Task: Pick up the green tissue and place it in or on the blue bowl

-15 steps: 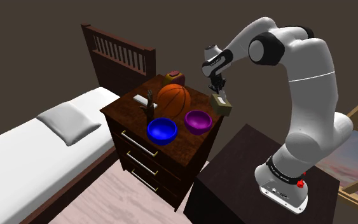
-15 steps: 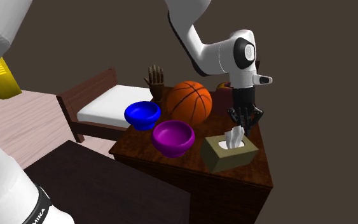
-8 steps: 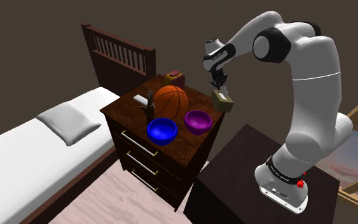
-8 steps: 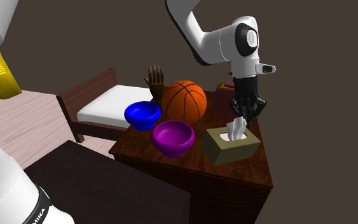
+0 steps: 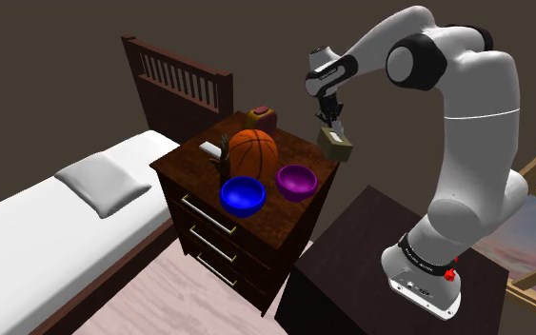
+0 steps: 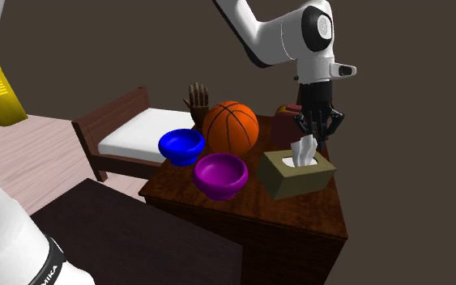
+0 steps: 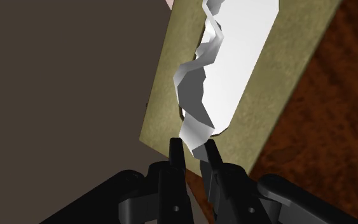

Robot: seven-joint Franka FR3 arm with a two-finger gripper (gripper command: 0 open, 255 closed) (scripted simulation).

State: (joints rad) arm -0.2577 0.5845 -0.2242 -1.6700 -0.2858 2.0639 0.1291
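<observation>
An olive-green tissue box (image 5: 338,145) (image 6: 296,172) (image 7: 297,60) hangs a little above the dark wooden dresser (image 5: 277,225), by the side nearest the arm. A white tissue (image 6: 302,151) (image 7: 196,114) sticks out of its slot. My gripper (image 5: 330,125) (image 6: 312,138) (image 7: 193,145) points down from above and is shut on that tissue's tip. The blue bowl (image 5: 243,195) (image 6: 181,144) sits at the dresser's front corner, away from the box, with nothing in it.
A purple bowl (image 5: 296,181) (image 6: 220,174) sits between the box and the blue bowl. A basketball (image 5: 254,151) (image 6: 231,127) rests behind them, with a wooden hand figure (image 6: 197,101) and a small reddish-brown object (image 5: 262,116). A bed (image 5: 47,209) lies beside the dresser.
My gripper has risen, still clasping the tissue, and the box has come up off the dresser top with it. The bowls have not moved, but the ball has rolled a little away from the box.
</observation>
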